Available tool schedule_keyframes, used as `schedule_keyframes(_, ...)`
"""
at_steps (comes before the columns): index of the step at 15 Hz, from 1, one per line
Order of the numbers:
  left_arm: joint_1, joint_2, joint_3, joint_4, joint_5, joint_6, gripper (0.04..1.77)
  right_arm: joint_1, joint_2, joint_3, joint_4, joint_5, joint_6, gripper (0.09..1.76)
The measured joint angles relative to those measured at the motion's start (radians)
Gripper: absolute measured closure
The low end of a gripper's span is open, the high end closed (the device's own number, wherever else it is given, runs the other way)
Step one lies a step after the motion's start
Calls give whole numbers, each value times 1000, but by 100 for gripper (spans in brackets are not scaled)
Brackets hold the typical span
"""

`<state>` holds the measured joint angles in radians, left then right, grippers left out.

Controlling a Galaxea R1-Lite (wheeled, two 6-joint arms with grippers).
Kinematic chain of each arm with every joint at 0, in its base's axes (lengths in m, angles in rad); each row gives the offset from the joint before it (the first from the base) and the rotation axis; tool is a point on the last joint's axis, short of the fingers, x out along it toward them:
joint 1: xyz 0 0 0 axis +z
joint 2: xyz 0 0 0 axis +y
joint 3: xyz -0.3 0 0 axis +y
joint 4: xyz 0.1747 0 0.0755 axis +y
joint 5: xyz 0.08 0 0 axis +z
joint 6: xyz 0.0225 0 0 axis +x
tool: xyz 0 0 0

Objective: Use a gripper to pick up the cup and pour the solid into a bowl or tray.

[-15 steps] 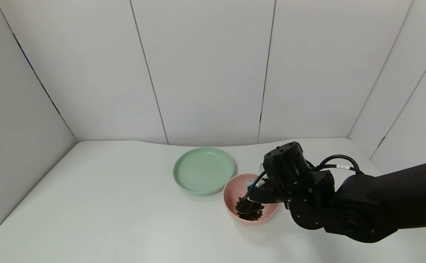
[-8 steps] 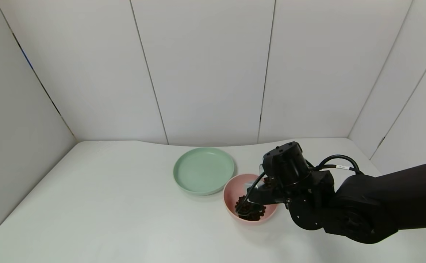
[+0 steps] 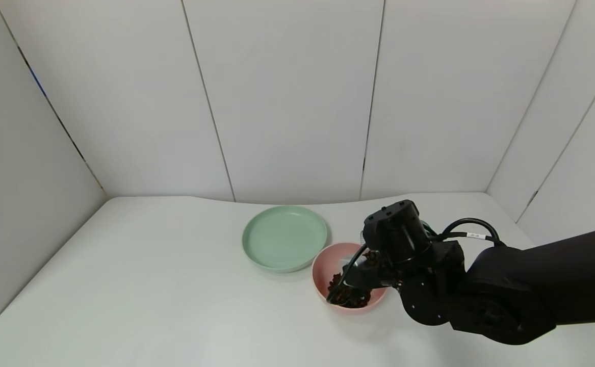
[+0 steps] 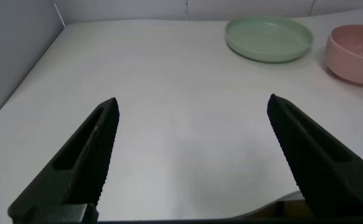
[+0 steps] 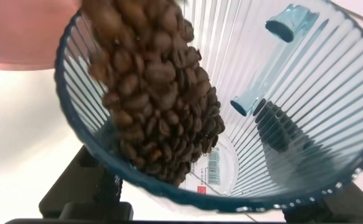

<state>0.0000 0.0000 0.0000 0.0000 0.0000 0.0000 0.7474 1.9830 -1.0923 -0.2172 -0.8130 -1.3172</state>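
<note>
My right gripper (image 3: 366, 275) hangs over the pink bowl (image 3: 322, 267) and is shut on the ribbed blue-grey cup (image 5: 281, 93). The cup is tipped with its mouth toward the bowl. In the right wrist view dark brown beans (image 5: 156, 106) slide along the cup's wall toward its rim, and a black finger (image 5: 88, 180) shows behind the wall. A heap of beans (image 3: 348, 298) lies in the bowl. In the head view the arm hides most of the cup. My left gripper (image 4: 190, 118) is open and empty above the table's near left part.
A flat pale green plate (image 3: 284, 237) lies just left of and behind the bowl, touching or nearly touching it. Both show far off in the left wrist view, the plate (image 4: 268, 38) and the bowl (image 4: 355, 50). White walls close the table on three sides.
My right wrist has shifted slightly left and tipped a little further over the bowl. The bean heap in the bowl has changed shape. The left arm has not moved.
</note>
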Motion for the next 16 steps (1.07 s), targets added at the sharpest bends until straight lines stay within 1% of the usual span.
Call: schedule_keyframes(16, 0, 0, 0, 0, 0, 0, 9, 5, 20, -6, -2, 0, 0, 49)
